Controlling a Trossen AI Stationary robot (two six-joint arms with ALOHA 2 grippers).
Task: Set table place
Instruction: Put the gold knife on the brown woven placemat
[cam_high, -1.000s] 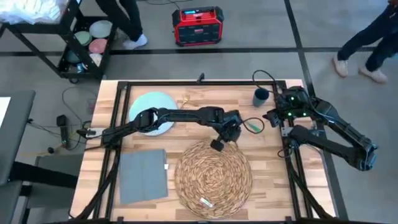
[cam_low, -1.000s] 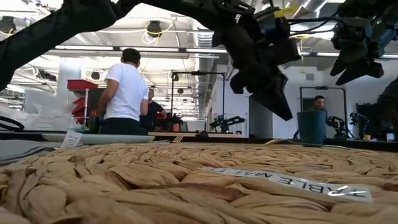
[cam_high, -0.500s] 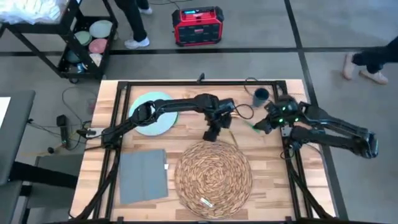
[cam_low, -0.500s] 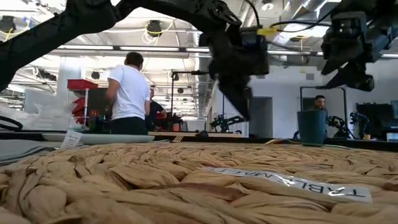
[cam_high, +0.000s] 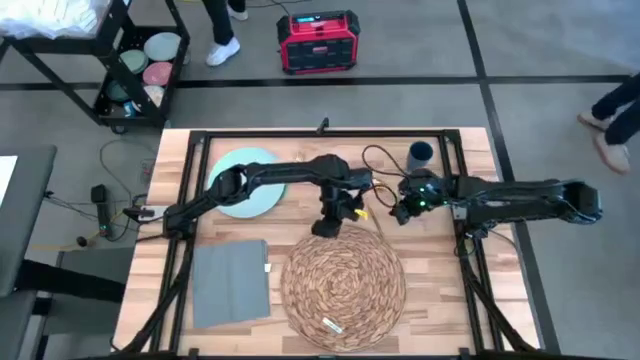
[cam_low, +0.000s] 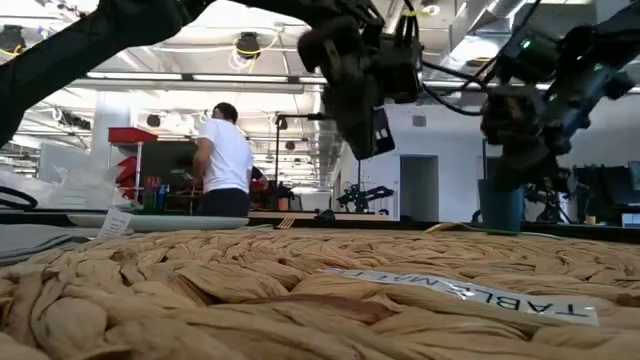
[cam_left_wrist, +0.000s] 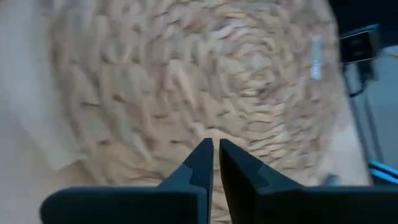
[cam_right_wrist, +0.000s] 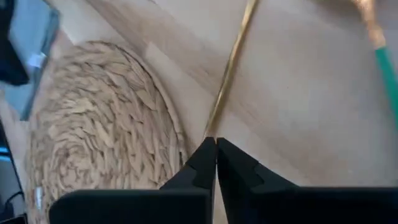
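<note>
**Low view reads a tag on the mat; both tools hang closed by its far edge**

Low view, from bench height, shows a white strip label (cam_low: 470, 297) lying on the wicker placemat (cam_high: 342, 278); its printing runs upside down and reads roughly "TABLE MAT", and anything further on it is too small to make out. A second small white tag (cam_low: 116, 222) stands near the grey napkin (cam_high: 231, 283), but its writing cannot be read.

The placemat lies flat on the plank bench (cam_high: 440, 290), on the near half. The napkin lies just beside the mat, apart from it. A pale-blue plate (cam_high: 243, 180) sits beyond the napkin, well away from the mat, and a dark cup (cam_high: 420, 153) stands at the bench's far edge.

The left arm stretches across the plate and bends down at the wrist, so the left tool (cam_high: 329, 225) hangs over the mat's far rim, off the surface, fingers (cam_left_wrist: 200, 163) drawn together with only a thin slit between them and nothing held. The right arm reaches in nearly straight from its side of the bench; the right tool (cam_high: 397, 212) is just past the mat's far rim, fingers (cam_right_wrist: 204, 163) pressed together above a thin golden utensil handle (cam_right_wrist: 231, 68) lying on the planks.
</note>
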